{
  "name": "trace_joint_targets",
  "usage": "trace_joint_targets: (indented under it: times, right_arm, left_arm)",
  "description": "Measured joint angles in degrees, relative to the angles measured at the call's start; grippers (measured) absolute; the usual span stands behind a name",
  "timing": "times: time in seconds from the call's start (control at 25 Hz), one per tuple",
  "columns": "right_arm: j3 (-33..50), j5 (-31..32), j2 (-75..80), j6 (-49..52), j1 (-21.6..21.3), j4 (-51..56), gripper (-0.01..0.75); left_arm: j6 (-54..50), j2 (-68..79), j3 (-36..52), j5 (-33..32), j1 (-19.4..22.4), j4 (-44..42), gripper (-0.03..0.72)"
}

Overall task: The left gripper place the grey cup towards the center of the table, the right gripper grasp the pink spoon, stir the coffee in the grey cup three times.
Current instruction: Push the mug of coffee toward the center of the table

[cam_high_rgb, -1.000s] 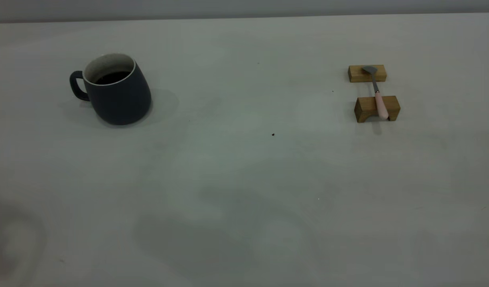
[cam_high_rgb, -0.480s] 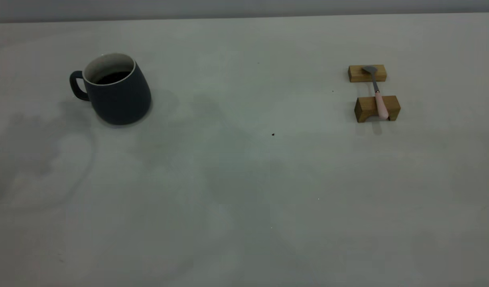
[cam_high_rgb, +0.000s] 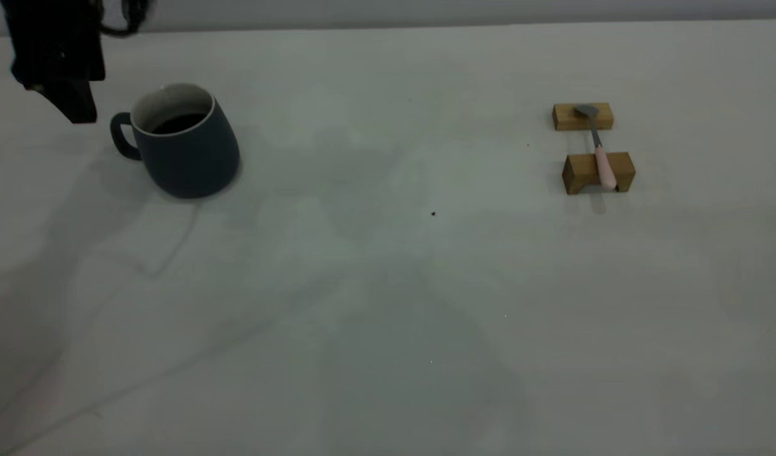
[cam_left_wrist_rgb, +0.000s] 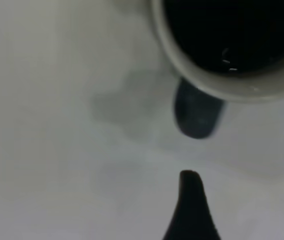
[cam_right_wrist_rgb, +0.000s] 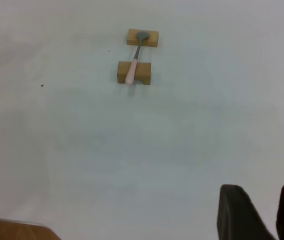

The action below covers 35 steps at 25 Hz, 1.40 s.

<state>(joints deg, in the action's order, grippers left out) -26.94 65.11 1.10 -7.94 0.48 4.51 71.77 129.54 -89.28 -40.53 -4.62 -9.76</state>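
Grey cup (cam_high_rgb: 185,149) at surface (cam_high_rgb: 388,285) 10 o'clock, holding coffee (cam_high_rgb: 178,122): heavy, rigid, sloshy; best taken by handle. Left gripper (cam_high_rgb: 68,101) just beside handle, open/shut can't tell. Right gripper (cam_right_wrist_rgb: 262,215) parted, empty.

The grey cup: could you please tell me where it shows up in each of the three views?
Exterior view: grey cup at upper left, beside the left gripper.
Left wrist view: rim and handle at the top.
Right wrist view: not in it.
Shared landmark: the coffee inside.
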Motion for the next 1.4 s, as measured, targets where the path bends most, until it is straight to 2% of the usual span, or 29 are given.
trace_joint_targets:
  times: [0.36, 0.52, 0.72, 0.84, 1.16, 1.4]
  right_arm:
    - [0.00, 0.00, 0.00, -0.02, 0.00, 0.00, 0.238]
    - [0.00, 0.00, 0.00, -0.06, 0.00, 0.00, 0.238]
    - [0.00, 0.00, 0.00, -0.06, 0.00, 0.00, 0.238]
    - [0.00, 0.00, 0.00, -0.06, 0.00, 0.00, 0.238]
    - [0.00, 0.00, 0.00, -0.09, 0.00, 0.00, 0.238]
    - [0.00, 0.00, 0.00, -0.09, 0.00, 0.00, 0.238]
  left_arm:
    - [7.36, 6.30, -0.94, 6.66, -0.61, -1.90, 0.512]
    - [7.93, 7.40, -1.01, 8.04, -1.94, -2.31, 0.433]
    - [5.67, 7.58, -1.45, 8.20, -4.99, -2.97, 0.296]
    - [0.70, 7.58, -1.45, 8.16, -7.90, -2.97, 0.245]
    - [-7.19, 7.64, -1.45, 8.50, -16.76, -2.92, 0.237]
    - [-9.60, 7.64, -1.45, 9.35, -21.61, -2.80, 0.240]
